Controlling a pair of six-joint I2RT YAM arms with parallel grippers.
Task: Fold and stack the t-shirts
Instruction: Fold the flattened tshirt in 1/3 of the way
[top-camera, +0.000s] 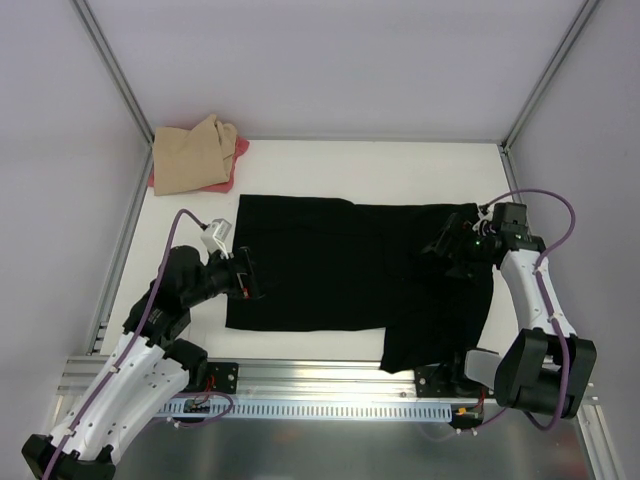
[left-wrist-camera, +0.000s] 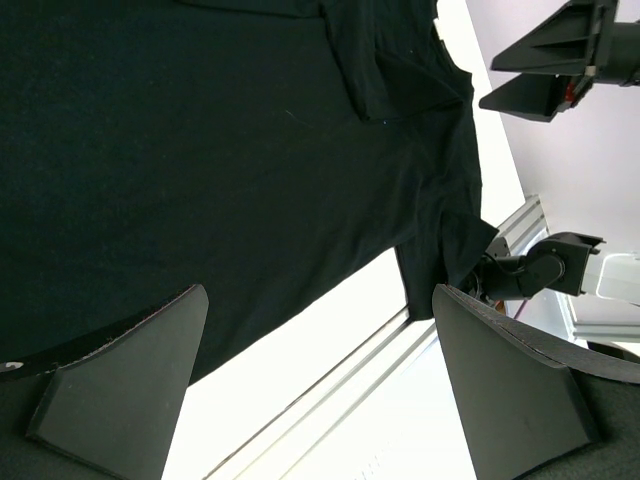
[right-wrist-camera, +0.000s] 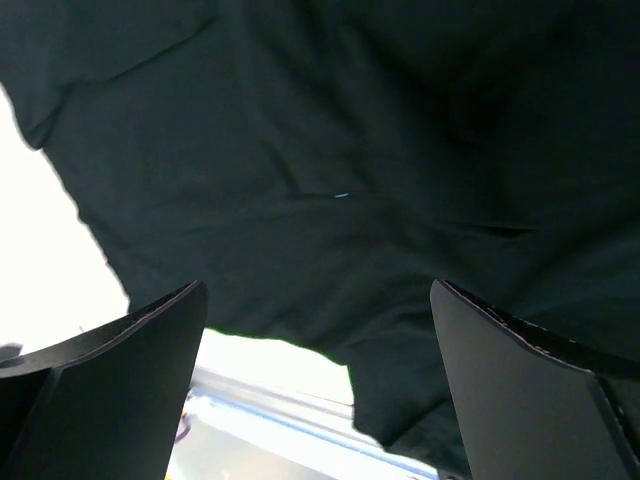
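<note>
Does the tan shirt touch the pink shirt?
Touching. The top view shows the tan shirt lying on the pink shirt, whose edges peek out beneath.

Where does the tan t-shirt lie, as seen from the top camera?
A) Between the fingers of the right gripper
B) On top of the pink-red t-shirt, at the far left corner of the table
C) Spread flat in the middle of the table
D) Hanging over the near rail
B: the tan t-shirt rests on the pink-red t-shirt at the far left corner, apart from the spread black t-shirt.
</note>
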